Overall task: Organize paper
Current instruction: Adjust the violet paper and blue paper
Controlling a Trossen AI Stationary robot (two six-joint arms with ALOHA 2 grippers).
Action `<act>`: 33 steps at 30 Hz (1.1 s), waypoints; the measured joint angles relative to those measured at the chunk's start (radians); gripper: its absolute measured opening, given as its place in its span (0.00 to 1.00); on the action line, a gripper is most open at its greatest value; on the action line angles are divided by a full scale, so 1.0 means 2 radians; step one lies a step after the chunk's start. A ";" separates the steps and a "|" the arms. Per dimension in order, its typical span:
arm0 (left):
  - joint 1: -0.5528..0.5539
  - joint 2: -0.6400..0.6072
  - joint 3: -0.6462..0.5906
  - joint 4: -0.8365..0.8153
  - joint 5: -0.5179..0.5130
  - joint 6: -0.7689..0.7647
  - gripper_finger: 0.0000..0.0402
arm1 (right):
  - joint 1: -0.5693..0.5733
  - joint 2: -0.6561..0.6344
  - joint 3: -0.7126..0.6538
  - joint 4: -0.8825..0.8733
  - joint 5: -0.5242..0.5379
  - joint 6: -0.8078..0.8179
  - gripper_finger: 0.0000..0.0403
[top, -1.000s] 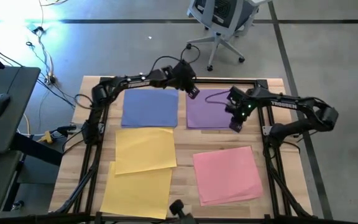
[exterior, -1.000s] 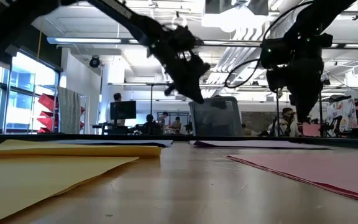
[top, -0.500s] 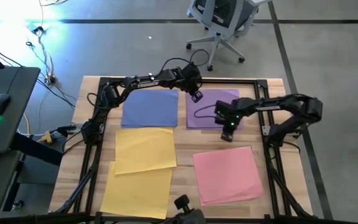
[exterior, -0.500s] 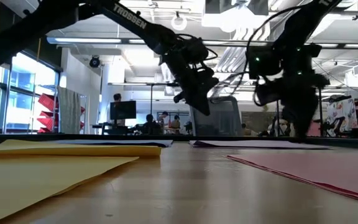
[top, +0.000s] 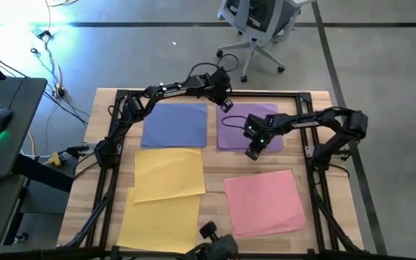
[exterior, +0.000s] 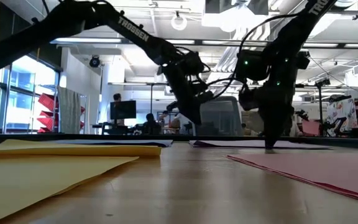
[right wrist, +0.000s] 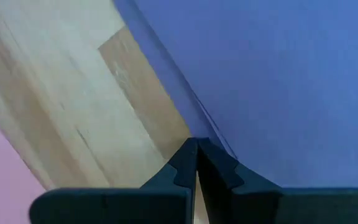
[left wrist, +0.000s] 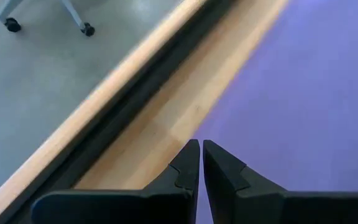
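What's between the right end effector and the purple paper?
Nothing visible. The right end effector, shut, is down at the near edge of the purple paper, with bare table beside it. The left end effector is over the far edge.

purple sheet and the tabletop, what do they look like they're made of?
Purple sheet: looks like plain matte paper, thin, lying flat with a crisp edge and no glare. Tabletop: light wood, probably planks or butcher block, going by the visible grain and board seams; finish looks satin at most.
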 joint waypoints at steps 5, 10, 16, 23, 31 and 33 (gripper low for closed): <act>-0.039 -0.036 0.013 -0.094 0.064 0.036 0.00 | -0.060 -0.070 0.019 -0.026 0.073 0.013 0.00; -0.097 -0.027 0.012 -0.090 0.115 0.033 0.00 | -0.191 -0.061 0.036 0.017 0.068 -0.006 0.00; -0.166 0.015 0.011 0.012 0.118 0.005 0.00 | -0.283 0.045 0.100 0.027 0.048 -0.084 0.00; -0.194 0.064 0.012 0.086 0.070 -0.019 0.00 | -0.306 0.164 0.198 0.003 0.054 -0.146 0.00; -0.198 0.097 0.013 0.084 0.066 -0.065 0.00 | -0.312 0.176 0.222 0.018 0.095 -0.190 0.00; -0.199 0.100 0.014 0.085 0.061 -0.067 0.00 | -0.312 0.179 0.222 0.010 0.095 -0.198 0.00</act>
